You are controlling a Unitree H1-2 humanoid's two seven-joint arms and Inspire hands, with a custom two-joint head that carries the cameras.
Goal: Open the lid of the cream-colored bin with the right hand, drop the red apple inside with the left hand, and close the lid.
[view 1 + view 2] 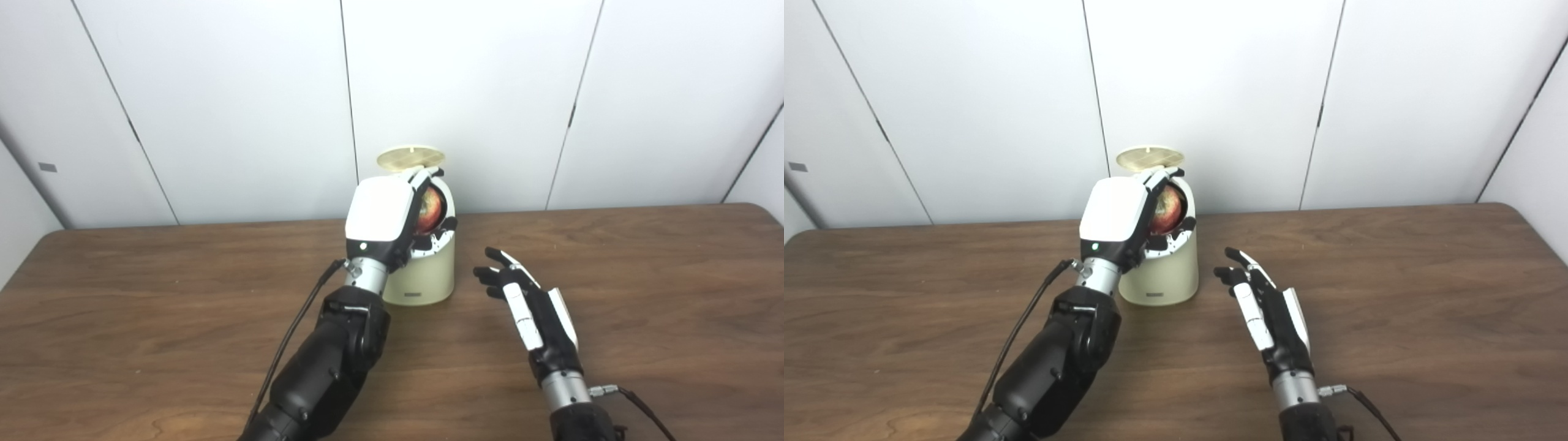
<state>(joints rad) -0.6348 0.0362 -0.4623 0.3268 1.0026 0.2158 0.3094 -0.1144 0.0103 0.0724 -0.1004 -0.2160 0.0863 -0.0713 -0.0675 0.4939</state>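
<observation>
Bright, even overhead light, slightly soft focus, glare blowing out the left hand [383, 211] white shell.

Two head cams, side by side, looking down and forward over the table [612, 294].

Both sit high behind the arms, which come in from the bottom edge, and face the white panelled wall [1213, 92] at the back. They share pretty much the whole scene: in the right eye view the cream-colored bin [422, 269] just sits further left than in the left eye one. Medium-close, the tabletop filling the lower half of each.
</observation>
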